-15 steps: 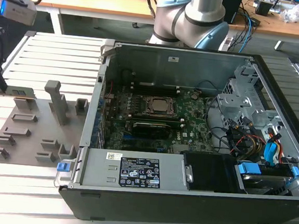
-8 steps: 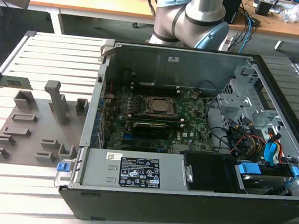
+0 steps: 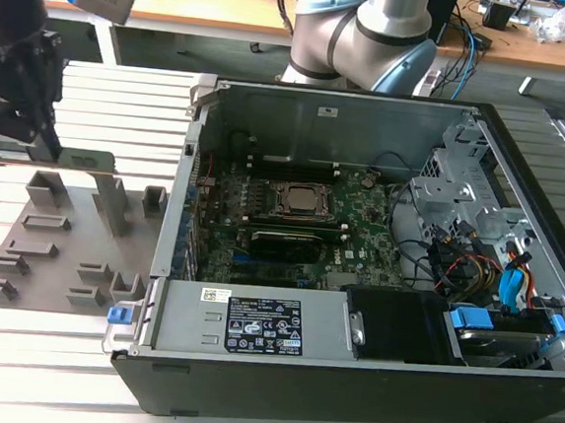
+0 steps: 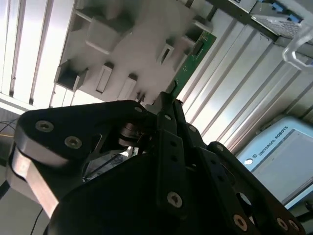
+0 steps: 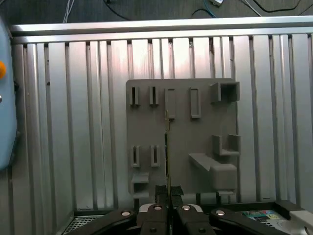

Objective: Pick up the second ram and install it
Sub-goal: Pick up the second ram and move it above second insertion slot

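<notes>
Gripper point(image 3: 41, 141) dark, hard to make out at exterior view's left. Ram partly hidden behind it, left end cut off. In first wrist view, jaws pinched tight on ram point(image 5: 167, 142), seen edge-on. Ram held level over grey holder tray point(image 3: 62, 242), left of open computer case point(image 3: 347, 376); contact with tray unclear.

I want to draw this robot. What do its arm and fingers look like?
The silver-grey robot arm is a chunky tube with rounded joints and a blue-grey cap. Its black metal gripper has flat, jointed fingers and round silver screws.
</notes>
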Available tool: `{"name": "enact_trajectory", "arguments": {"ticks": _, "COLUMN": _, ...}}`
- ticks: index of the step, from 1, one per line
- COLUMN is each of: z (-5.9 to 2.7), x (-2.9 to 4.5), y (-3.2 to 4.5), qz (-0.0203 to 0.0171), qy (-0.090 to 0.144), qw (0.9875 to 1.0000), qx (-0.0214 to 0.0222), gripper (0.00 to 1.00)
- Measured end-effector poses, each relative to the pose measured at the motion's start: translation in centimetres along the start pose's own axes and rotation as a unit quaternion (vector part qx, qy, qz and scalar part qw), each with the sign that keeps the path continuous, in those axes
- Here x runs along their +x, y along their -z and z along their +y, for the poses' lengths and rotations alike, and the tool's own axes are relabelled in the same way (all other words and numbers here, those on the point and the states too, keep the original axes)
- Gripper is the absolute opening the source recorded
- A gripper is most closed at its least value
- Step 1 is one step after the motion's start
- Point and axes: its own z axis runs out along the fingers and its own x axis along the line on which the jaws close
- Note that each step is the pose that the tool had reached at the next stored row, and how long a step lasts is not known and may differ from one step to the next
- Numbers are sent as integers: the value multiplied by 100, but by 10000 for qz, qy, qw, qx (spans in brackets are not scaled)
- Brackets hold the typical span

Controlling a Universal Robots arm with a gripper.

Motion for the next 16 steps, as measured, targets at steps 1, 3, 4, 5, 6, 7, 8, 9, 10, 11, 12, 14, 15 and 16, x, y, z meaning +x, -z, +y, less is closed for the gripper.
{"name": "enact_trajectory", "arguments": {"ticks": 1, "z": -61, "x": -3, "y": 2, "qz": 1, "qy": -1, "qw": 10000, "qx": -4, "gripper": 13}}
{"name": "enact_trajectory", "arguments": {"ticks": 3, "z": -198, "x": -9, "y": 5, "qz": -1, "qy": 1, "qw": 10000, "qx": -12, "gripper": 13}}
{"name": "enact_trajectory", "arguments": {"ticks": 4, "z": -243, "x": -11, "y": 6, "qz": -2, "qy": 0, "qw": 10000, "qx": -16, "gripper": 13}}
{"name": "enact_trajectory", "arguments": {"ticks": 5, "z": -334, "x": -15, "y": 8, "qz": -35, "qy": 1, "qw": 10000, "qx": -23, "gripper": 13}}
{"name": "enact_trajectory", "arguments": {"ticks": 6, "z": -373, "x": -16, "y": 8, "qz": -134, "qy": 4, "qw": 9999, "qx": -28, "gripper": 13}}
{"name": "enact_trajectory", "arguments": {"ticks": 7, "z": -407, "x": -18, "y": 9, "qz": -250, "qy": 6, "qw": 9997, "qx": -36, "gripper": 13}}
{"name": "enact_trajectory", "arguments": {"ticks": 8, "z": -454, "x": -20, "y": 10, "qz": -278, "qy": 6, "qw": 9996, "qx": -40, "gripper": 13}}
{"name": "enact_trajectory", "arguments": {"ticks": 9, "z": -487, "x": -21, "y": 10, "qz": -278, "qy": 6, "qw": 9996, "qx": -42, "gripper": 13}}
{"name": "enact_trajectory", "arguments": {"ticks": 10, "z": -546, "x": -23, "y": 10, "qz": -278, "qy": 7, "qw": 9996, "qx": -46, "gripper": 13}}
{"name": "enact_trajectory", "arguments": {"ticks": 11, "z": -653, "x": -29, "y": 10, "qz": -277, "qy": 5, "qw": 9996, "qx": -56, "gripper": 13}}
{"name": "enact_trajectory", "arguments": {"ticks": 12, "z": -753, "x": -32, "y": 9, "qz": -277, "qy": 6, "qw": 9996, "qx": -66, "gripper": 13}}
{"name": "enact_trajectory", "arguments": {"ticks": 14, "z": -880, "x": -38, "y": 7, "qz": -276, "qy": 5, "qw": 9996, "qx": -76, "gripper": 13}}
{"name": "enact_trajectory", "arguments": {"ticks": 15, "z": -956, "x": -41, "y": 6, "qz": -276, "qy": 5, "qw": 9996, "qx": -79, "gripper": 13}}
{"name": "enact_trajectory", "arguments": {"ticks": 16, "z": -997, "x": -44, "y": 6, "qz": -276, "qy": 5, "qw": 9996, "qx": -80, "gripper": 13}}
